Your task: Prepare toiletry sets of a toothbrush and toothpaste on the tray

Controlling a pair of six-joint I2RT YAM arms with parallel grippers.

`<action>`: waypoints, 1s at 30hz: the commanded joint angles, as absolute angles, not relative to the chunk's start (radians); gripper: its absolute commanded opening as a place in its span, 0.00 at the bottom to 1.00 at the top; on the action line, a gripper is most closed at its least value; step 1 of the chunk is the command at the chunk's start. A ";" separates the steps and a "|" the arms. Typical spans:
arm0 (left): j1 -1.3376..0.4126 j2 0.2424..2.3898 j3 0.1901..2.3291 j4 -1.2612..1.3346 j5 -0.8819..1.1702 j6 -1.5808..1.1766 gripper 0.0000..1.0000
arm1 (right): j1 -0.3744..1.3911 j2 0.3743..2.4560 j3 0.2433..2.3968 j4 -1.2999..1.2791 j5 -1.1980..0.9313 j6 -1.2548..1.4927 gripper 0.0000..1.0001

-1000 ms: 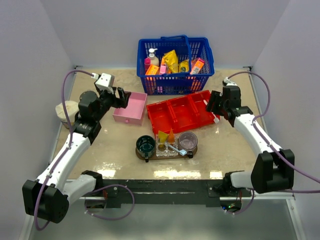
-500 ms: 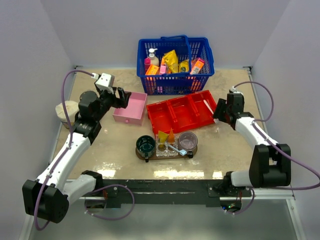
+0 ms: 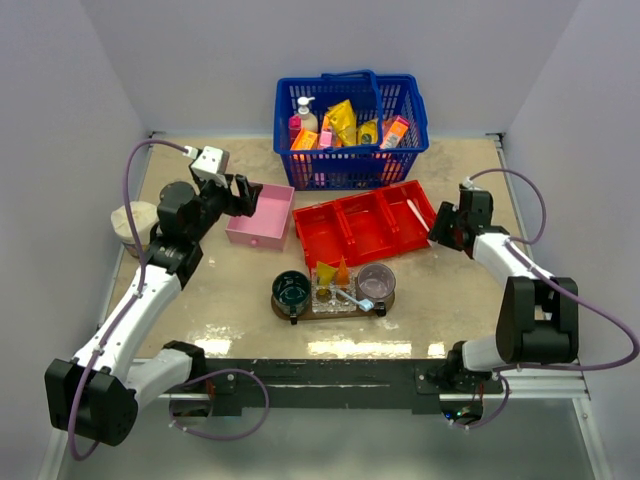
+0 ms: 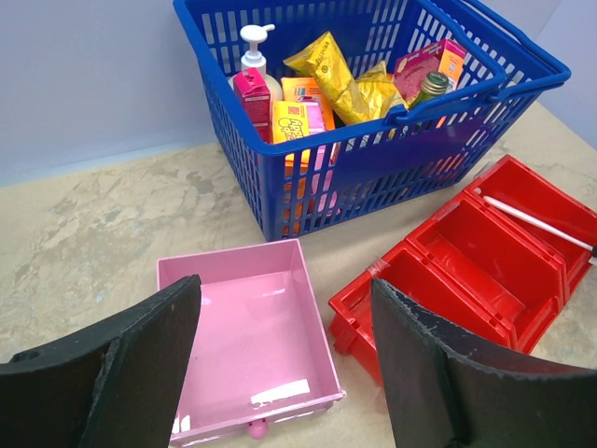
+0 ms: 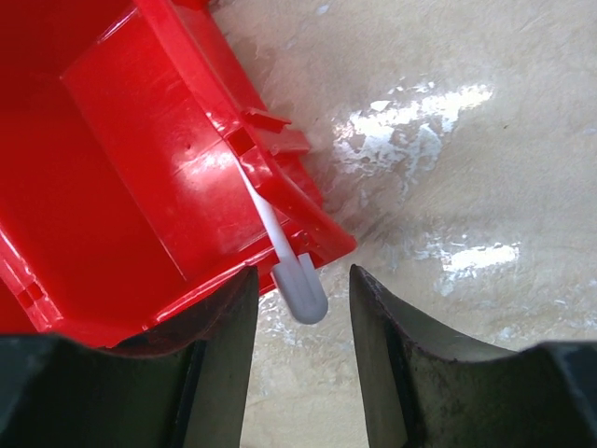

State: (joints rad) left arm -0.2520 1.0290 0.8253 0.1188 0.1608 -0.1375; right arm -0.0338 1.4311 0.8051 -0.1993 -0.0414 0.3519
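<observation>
The right pincer (image 5: 300, 277) has swung past the corner of the red 3-compartment plastic bin (image 5: 121, 187), narrowing around the overhanging end of the thin white toothbrush (image 5: 297, 283) without touching it yet. Grasping looks next; the dark brown wooden tray (image 3: 389, 300) sits well apart, and the left pincer (image 4: 284, 345) hangs released.

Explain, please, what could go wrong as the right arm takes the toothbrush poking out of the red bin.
1. The right fingers flank only the rounded end of the toothbrush; so short a grip may slip or let it swing.
2. It rests across a corner of the red bin, and one finger sits close to that wall, so it might snag or drag the bin.
</observation>
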 commanded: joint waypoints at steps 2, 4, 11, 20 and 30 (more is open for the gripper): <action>-0.259 1.031 0.836 0.167 0.169 -0.133 0.77 | -0.035 1.419 0.793 -0.155 -0.104 0.347 0.45; -0.259 1.032 0.838 0.167 0.170 -0.133 0.77 | -0.037 1.416 0.793 -0.164 -0.094 0.342 0.45; -0.259 1.032 0.836 0.167 0.170 -0.133 0.77 | -0.035 1.411 0.782 -0.161 -0.095 0.333 0.40; -0.259 1.031 0.836 0.166 0.169 -0.132 0.77 | -0.035 1.431 0.790 -0.143 -0.143 0.296 0.24; -0.259 1.042 0.839 0.163 0.176 -0.133 0.77 | -0.037 1.381 0.845 -0.218 -0.224 0.267 0.07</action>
State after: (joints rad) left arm -0.2523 1.0367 0.8253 0.1188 0.1616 -0.1371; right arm -0.0330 1.4322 0.7910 -0.1978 -0.1581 0.2878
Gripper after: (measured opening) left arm 0.773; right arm 0.239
